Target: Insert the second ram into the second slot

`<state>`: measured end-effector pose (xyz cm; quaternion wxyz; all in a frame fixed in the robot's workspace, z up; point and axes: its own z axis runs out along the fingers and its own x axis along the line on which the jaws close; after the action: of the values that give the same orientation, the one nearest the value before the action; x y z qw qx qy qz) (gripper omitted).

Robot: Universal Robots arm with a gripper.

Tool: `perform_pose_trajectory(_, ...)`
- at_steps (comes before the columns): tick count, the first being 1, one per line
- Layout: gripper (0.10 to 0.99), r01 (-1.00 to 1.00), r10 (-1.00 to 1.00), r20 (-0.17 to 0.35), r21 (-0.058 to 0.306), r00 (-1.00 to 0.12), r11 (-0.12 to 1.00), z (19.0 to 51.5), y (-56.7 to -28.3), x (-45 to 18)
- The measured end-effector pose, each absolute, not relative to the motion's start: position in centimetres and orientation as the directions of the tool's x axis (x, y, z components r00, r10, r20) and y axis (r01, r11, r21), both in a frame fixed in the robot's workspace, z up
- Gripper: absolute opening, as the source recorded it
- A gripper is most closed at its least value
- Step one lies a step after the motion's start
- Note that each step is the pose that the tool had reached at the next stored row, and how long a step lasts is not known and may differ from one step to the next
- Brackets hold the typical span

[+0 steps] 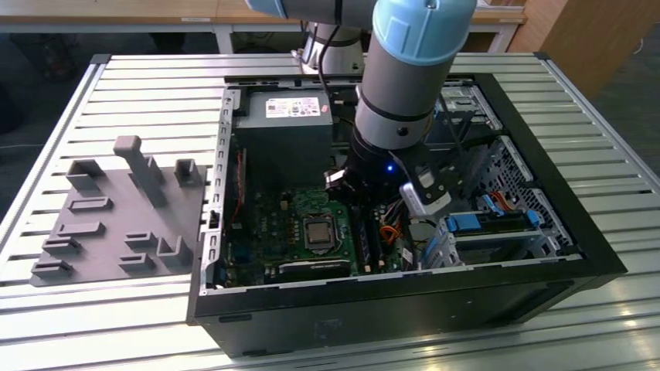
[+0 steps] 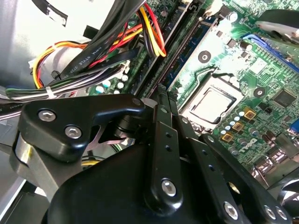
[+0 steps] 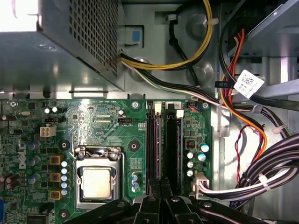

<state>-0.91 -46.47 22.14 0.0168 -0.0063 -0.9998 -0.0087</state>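
Observation:
The open computer case (image 1: 577,232) lies on a slatted table, and my arm reaches down into it. My gripper (image 3: 161,187) hangs low over the motherboard (image 3: 107,135), beside the CPU socket (image 3: 96,183). Its fingers (image 2: 161,116) are pressed together. They point at the strip between two long black ram slots, one nearer the socket (image 3: 153,149) and one farther (image 3: 173,149). White latches cap both slots at their far ends. The second ram slot is visible. In the exterior view the gripper (image 1: 361,202) sits under the wrist, above the slots (image 1: 366,241).
The metal power supply (image 3: 70,42) stands close behind the board. Thick cable bundles (image 3: 261,172) run along the slot side, with coloured wires (image 2: 93,51) near the fingers. Blue drive-bay clips (image 1: 484,224) lie at the exterior view's right. A grey fixture plate (image 1: 113,224) sits outside the case.

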Motion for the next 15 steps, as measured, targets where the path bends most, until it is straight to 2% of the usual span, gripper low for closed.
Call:
perform_pose_trajectory(11, 0.122, 0.013, 0.012, 0.034, 0.017, -0.999, 1.000, 22.03, -46.47, -0.91)
perform_pose_trajectory(12, 0.184, 0.013, 0.012, 0.034, 0.017, -0.999, 1.000, 22.03, -46.47, -0.91)
perform_pose_trajectory(15, 0.184, 0.013, 0.012, 0.034, 0.018, -0.999, 1.000, 22.23, -46.47, -0.91)
